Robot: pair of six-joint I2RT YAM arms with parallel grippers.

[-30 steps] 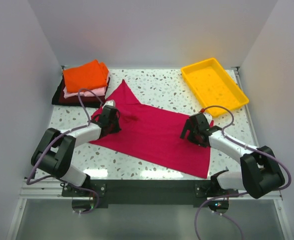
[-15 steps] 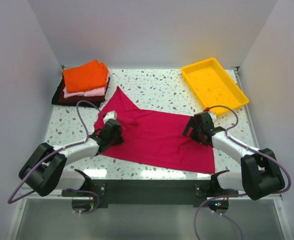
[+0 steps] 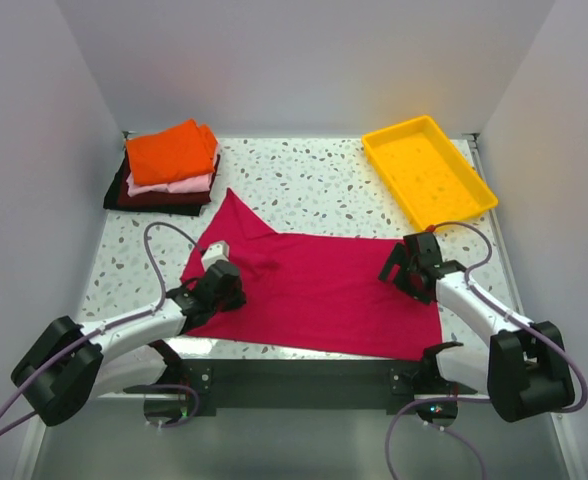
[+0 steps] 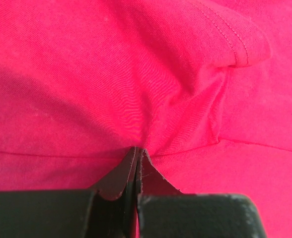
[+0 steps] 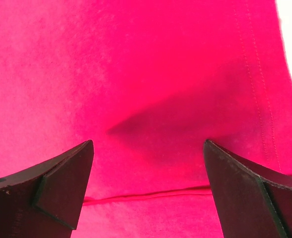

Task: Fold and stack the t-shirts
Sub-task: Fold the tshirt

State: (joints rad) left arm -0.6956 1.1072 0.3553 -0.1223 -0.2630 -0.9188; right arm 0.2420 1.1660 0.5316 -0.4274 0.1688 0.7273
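The crimson-magenta t-shirt point(image 3: 319, 285) lies spread across the near half of the table, one sleeve pointing to the far left. My left gripper point(image 3: 226, 282) is shut on a pinch of its cloth near the left side; in the left wrist view the gripper point(image 4: 137, 149) has its jaws closed on the gathered fabric point(image 4: 151, 99). My right gripper point(image 3: 406, 268) is open over the shirt's right edge; the right wrist view shows the gripper point(image 5: 148, 145) with its fingers wide apart above flat cloth point(image 5: 151, 74). Folded orange point(image 3: 171, 150), pale pink point(image 3: 179, 184) and dark maroon point(image 3: 159, 197) shirts are stacked at the far left.
A yellow plastic tray point(image 3: 429, 170) sits at the far right corner. White walls close in both sides and the back. The shirt's near edge lies close to the table's front edge point(image 3: 304, 350).
The left gripper has moved toward the near edge, dragging the shirt with it. The shirt now lies flatter and squarer. The right gripper has shifted right to the shirt's edge.
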